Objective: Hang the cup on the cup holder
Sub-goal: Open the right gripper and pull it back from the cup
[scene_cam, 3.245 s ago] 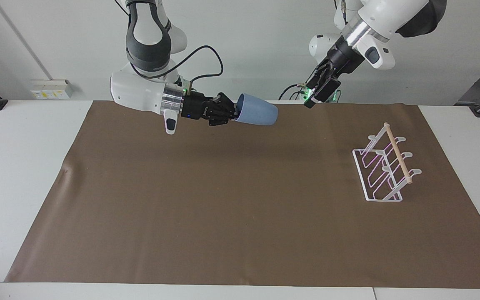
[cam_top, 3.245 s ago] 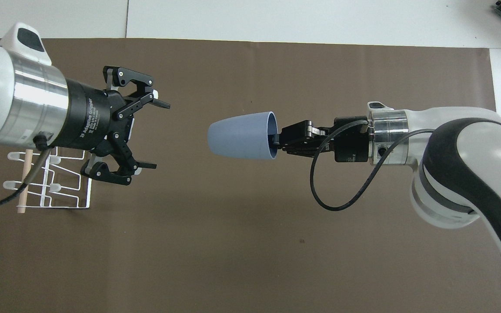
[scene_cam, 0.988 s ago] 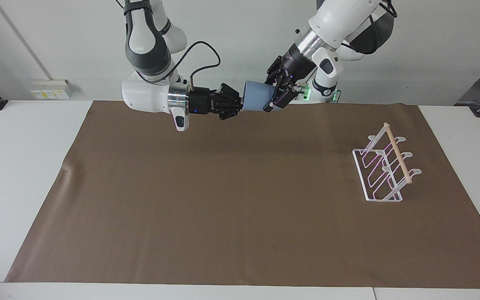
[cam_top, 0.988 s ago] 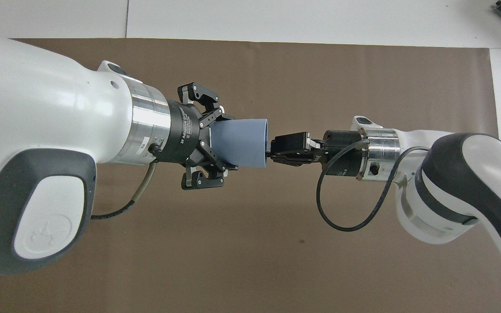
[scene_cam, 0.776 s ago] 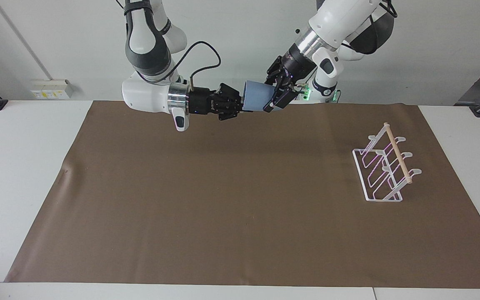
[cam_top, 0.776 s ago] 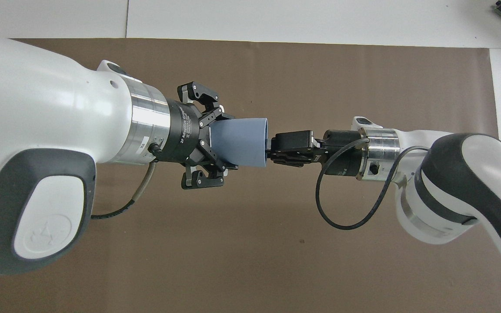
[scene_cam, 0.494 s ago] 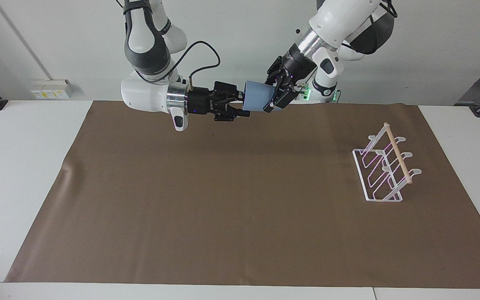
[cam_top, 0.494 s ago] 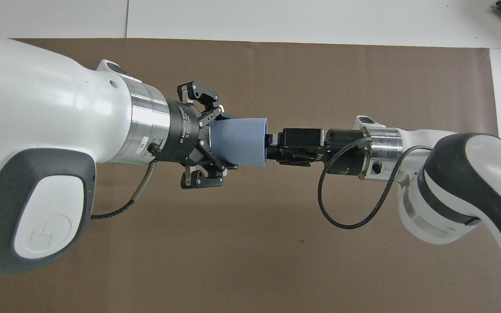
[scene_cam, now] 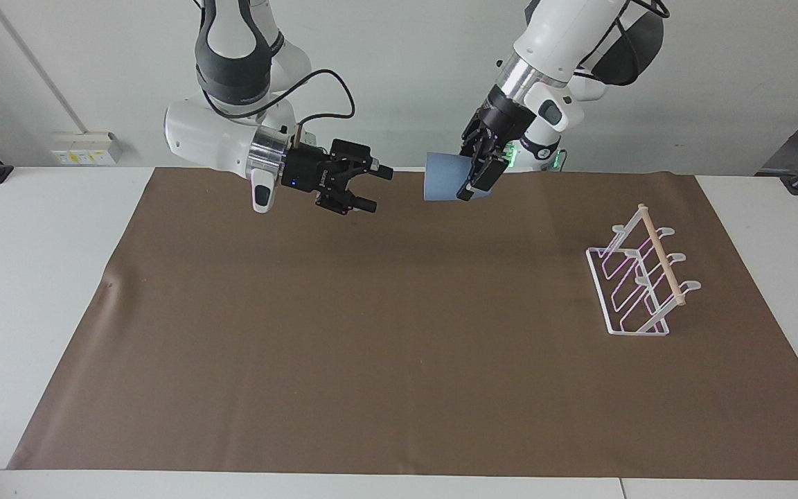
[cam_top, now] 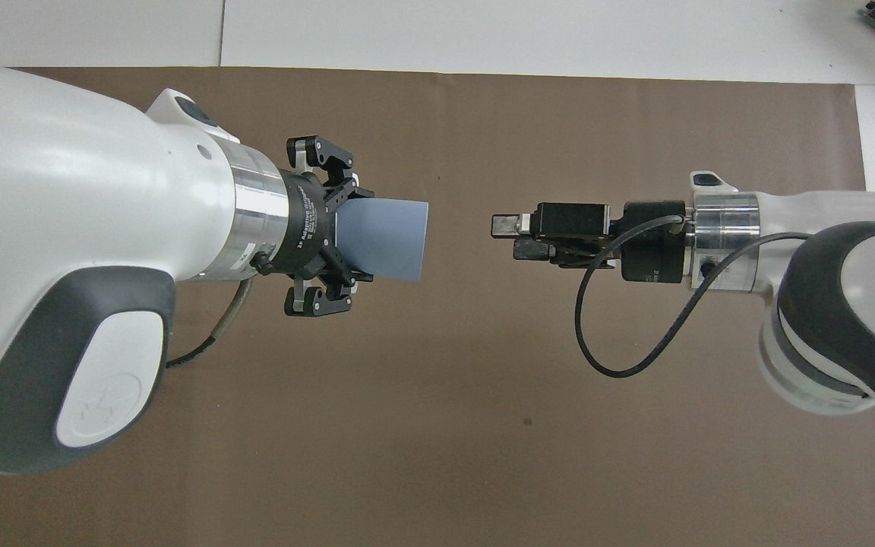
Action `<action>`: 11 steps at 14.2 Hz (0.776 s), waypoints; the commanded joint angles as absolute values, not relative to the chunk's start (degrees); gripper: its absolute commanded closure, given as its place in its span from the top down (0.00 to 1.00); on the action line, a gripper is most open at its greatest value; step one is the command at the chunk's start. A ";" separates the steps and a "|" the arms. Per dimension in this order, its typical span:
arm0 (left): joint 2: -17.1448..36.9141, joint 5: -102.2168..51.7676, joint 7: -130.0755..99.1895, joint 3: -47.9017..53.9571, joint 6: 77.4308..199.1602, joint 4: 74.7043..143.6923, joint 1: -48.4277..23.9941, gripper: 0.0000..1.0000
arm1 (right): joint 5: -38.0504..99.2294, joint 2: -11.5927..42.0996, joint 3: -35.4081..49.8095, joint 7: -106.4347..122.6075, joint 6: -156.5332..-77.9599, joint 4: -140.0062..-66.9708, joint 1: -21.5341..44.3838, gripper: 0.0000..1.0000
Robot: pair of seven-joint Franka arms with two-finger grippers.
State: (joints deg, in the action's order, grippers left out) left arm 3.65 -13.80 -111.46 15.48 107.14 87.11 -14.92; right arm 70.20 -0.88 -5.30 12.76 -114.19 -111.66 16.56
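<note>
Withdrawn, the empty right hand (scene_cam: 371, 187) gapes; left hand (scene_cam: 472, 181), fingertips hidden, clasps the cup (scene_cam: 444, 186).

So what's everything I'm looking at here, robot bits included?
Light-blue plastic cup: one, held up in the air over the middle of the mat.
White wire cup holder with pink loops and a wooden dowel: one, on the mat toward the left arm's end.
Brown mat: one, covering most of the white table.
Left pincer: black, shut on the cup.
Right pincer: black, open, empty, in the air beside the cup.
</note>
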 commanded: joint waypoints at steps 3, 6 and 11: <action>-2.10 -1.87 -106.27 15.03 109.07 97.01 -15.03 0.00 | 43.92 -0.70 -4.92 1.77 -116.28 -107.84 15.91 1.00; -6.31 6.74 -106.35 14.85 115.11 106.58 -14.77 0.00 | 28.61 -0.88 -4.83 1.49 -115.75 -107.23 14.50 1.00; -8.26 7.42 -109.06 13.46 116.72 110.21 -9.68 0.21 | 7.68 -1.14 -5.01 1.41 -109.80 -102.85 12.05 1.00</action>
State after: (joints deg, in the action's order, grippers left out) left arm -5.75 10.54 -107.98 14.25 115.82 107.44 -11.40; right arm 12.53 -0.94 -5.36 2.33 -114.01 -106.08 14.15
